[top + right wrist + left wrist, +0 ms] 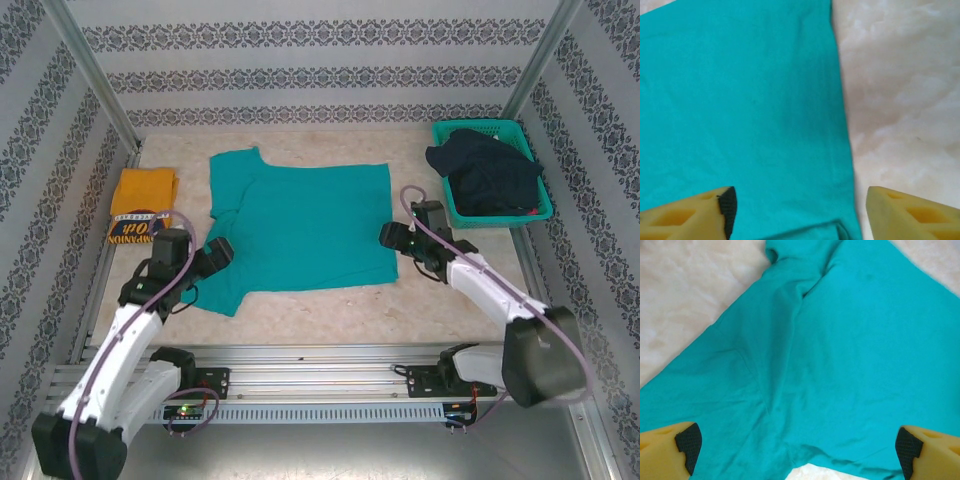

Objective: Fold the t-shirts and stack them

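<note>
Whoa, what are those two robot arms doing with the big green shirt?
Two robot arms are folding t-shirts. The teal t-shirt lies spread flat on the table. The left arm is at its sleeve end and the right arm at its hem edge, both with jaws open, holding nothing. A yellow t-shirt sits folded at the far left, and dark clothes lie in the basket.
</note>
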Controlling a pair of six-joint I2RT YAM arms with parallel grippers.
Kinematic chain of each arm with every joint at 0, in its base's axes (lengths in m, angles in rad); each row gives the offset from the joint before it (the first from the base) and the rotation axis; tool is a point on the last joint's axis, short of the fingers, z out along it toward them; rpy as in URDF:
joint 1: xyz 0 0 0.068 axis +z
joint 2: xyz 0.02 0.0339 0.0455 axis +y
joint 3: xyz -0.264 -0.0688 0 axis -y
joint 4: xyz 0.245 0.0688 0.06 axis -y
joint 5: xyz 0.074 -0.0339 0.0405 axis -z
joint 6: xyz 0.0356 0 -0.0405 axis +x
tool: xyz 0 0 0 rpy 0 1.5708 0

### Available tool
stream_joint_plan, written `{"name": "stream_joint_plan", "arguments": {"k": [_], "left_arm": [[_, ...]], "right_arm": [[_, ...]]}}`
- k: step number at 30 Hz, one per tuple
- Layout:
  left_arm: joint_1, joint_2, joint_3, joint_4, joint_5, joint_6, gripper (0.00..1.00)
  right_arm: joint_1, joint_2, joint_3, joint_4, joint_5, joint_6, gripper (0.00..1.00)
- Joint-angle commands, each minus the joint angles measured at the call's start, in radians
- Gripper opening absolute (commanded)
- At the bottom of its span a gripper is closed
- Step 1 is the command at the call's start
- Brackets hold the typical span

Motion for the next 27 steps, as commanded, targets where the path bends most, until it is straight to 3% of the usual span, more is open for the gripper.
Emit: {"name": "stream_joint_plan", "arguments": {"k": [1,5,8,9,15,27], "left_arm": [[-0.005,0.166,0.026,0.055,-0.036,-0.086,0.98],[0.007,0.375,0.105,0.158,-0.051,-0.084,0.84],[0.021,0.518,0.194,0.145,-0.008,-0.077,0.57],[0.022,0.545,0.207,0.136,0.001,-0.084,0.54],[0.025,0.524,0.069,0.138,0.007,-0.222,0.51],[0.026,0.293,-0.165,-0.111,-0.006,-0.463,0.54]], "right_arm": [[0.038,0.13,0.089,0.036,-0.031,-0.033,0.64],[0.072,0.299,0.217,0.047,-0.054,-0.036,0.62],[0.081,0.413,0.306,0.059,-0.082,-0.023,0.6],[0.081,0.445,0.336,0.058,-0.086,-0.019,0.6],[0.065,0.654,0.558,0.054,-0.095,0.002,0.59],[-0.016,0.977,0.906,0.039,-0.12,0.188,0.53]]}}
